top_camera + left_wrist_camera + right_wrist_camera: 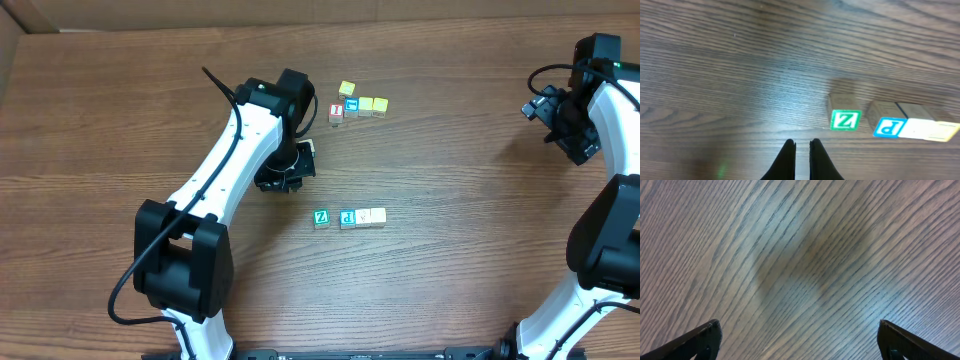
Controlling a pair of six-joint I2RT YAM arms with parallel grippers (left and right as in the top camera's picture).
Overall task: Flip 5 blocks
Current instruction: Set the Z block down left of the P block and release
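The blocks (350, 216) sit in a row on the table (450, 290), Z and P faces up. Can't tell how many are flipped yet. The left gripper (801, 148) is pinched closed and empty near them, and the right gripper (799, 332) is gaping wide, well apart.

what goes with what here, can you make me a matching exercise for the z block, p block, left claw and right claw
Column one:
1. Z block
2. P block
3. left claw
4. right claw

Column two:
a. open wide
b. green face
c. shut, nothing in it
d. blue face

Pairs: 1-b, 2-d, 3-c, 4-a
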